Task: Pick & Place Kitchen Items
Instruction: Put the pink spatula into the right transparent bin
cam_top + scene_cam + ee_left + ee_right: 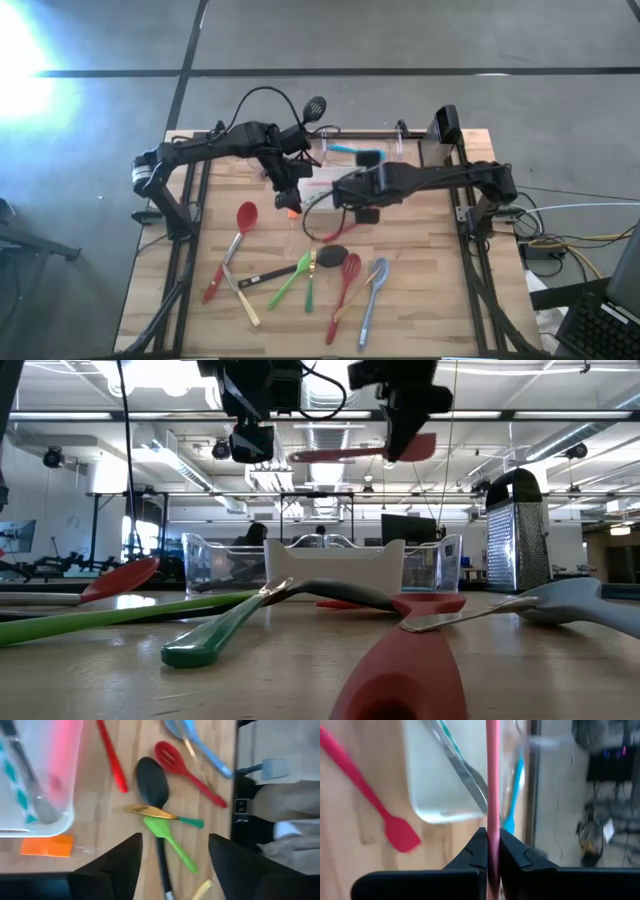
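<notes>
One pink spatula [493, 780] sat pinched by its thin handle in the right gripper [492, 851] above the white bin in front of the clear bins; it could have twisted free, while the left gripper [175, 852] gaped empty

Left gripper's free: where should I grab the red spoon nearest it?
Take the red spoon by the bare handle stretch just below its bowl, coming straight down, jaws across the handle: it lies flat, and a cream utensil crosses its lower handle.

glare: floor, top-left of high view | ceiling strip lights [330, 415] bright | wrist views motion-blurred | low-view foreground red spoon [395, 675] soft
</notes>
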Controlling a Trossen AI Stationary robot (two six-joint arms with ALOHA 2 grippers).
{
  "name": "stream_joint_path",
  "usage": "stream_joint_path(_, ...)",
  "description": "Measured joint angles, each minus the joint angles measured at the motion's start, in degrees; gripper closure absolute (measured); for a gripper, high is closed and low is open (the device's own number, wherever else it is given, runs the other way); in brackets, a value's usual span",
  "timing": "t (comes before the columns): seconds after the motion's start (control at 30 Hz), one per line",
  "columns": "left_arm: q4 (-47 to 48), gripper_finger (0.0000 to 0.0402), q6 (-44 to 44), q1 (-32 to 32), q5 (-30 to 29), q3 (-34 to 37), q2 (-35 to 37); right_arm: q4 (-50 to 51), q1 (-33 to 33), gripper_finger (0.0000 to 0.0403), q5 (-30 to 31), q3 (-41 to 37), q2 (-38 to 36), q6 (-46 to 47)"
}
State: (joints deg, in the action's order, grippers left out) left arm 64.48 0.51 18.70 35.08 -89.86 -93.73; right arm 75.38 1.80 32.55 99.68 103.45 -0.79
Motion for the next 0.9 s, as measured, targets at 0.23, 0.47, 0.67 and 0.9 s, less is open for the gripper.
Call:
stream_joint_path(0.23, 1.2, 0.0164, 4.4, 0.1, -5.1, 0.1, 0.1, -0.5, -7.2, 0.0392, -0.8, -7.4, -4.8, -0.1)
stream_joint_path(0.47, -6.6, 0.0164, 7.6, -0.2, -10.8, 1.1, 0.4, -15.1, -18.7, 0.0392, -7.1, -15.1, -9.8, -7.0)
stream_joint_path(0.67, -24.5, 0.0164, 6.8, -0.4, -11.2, 8.1, 3.0, -21.6, -27.1, 0.0392, -14.4, -18.9, -9.8, -9.2)
stream_joint_path(0.9, -53.5, 0.0165, 1.9, -2.7, -11.3, 21.9, 6.5, -25.6, -34.7, 0.0392, -19.5, -21.0, -8.8, -9.7)
